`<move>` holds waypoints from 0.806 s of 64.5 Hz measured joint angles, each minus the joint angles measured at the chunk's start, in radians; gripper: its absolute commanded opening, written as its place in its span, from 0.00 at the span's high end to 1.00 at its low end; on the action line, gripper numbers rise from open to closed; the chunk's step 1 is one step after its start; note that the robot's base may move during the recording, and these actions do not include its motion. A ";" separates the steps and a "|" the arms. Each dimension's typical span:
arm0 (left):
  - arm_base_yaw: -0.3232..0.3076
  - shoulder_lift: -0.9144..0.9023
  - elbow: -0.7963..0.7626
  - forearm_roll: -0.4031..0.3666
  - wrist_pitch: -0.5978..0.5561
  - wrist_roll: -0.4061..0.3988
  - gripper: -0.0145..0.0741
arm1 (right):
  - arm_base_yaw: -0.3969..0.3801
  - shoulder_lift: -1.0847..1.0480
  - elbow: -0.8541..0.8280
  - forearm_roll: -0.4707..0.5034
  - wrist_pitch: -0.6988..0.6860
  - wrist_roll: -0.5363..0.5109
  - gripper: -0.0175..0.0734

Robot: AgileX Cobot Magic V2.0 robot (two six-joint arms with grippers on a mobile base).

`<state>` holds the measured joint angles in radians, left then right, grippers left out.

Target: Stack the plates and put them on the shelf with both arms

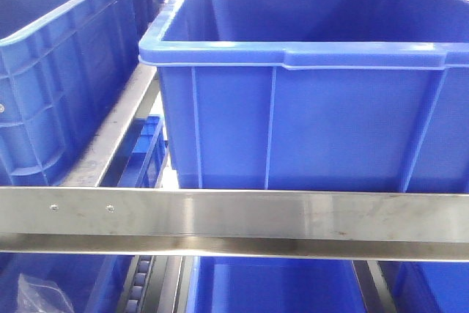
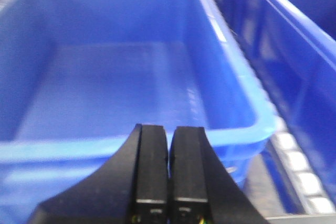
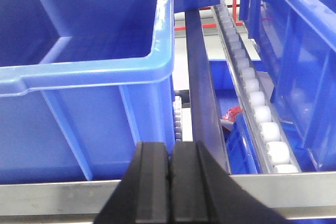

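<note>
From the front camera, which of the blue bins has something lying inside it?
The lower-tier bin at bottom left: crumpled clear plastic lies in it. The big centre bin and the lower middle bin show bare interiors.

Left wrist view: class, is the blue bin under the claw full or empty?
Empty, as far as shown. The blue bin shows only bare floor and walls, though the picture is blurred; the left claw is shut, holding nothing.

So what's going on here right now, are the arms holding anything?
Nothing is being handled. The left tool is shut and empty, in front of an empty blue bin. The right tool is also shut and empty, close to the shelf's metal front rail, with another blue bin behind it and a roller track to the right. No plates show in any view.
</note>
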<state>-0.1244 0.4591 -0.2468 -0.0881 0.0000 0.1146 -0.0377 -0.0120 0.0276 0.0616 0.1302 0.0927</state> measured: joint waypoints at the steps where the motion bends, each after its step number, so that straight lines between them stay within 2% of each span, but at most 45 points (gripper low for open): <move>1: 0.004 -0.021 0.018 0.000 0.000 0.000 0.74 | 0.000 0.000 0.000 0.000 0.000 0.000 0.75; 18: 0.020 -0.308 0.229 0.000 -0.011 0.000 0.74 | 0.000 0.000 0.000 0.000 0.000 0.000 0.75; 29: 0.020 -0.444 0.255 0.029 0.034 0.000 0.74 | 0.000 0.000 0.000 0.000 0.000 0.000 0.75; 39: 0.020 -0.463 0.255 0.044 0.083 0.000 0.74 | 0.000 0.000 0.000 0.000 0.000 0.000 0.75; 52: 0.020 -0.463 0.255 0.047 0.083 0.000 0.74 | 0.000 0.000 0.000 0.000 0.000 0.000 0.75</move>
<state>-0.1045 -0.0040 0.0087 -0.0414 0.0831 0.1146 -0.0377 -0.0120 0.0276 0.0616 0.1302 0.0927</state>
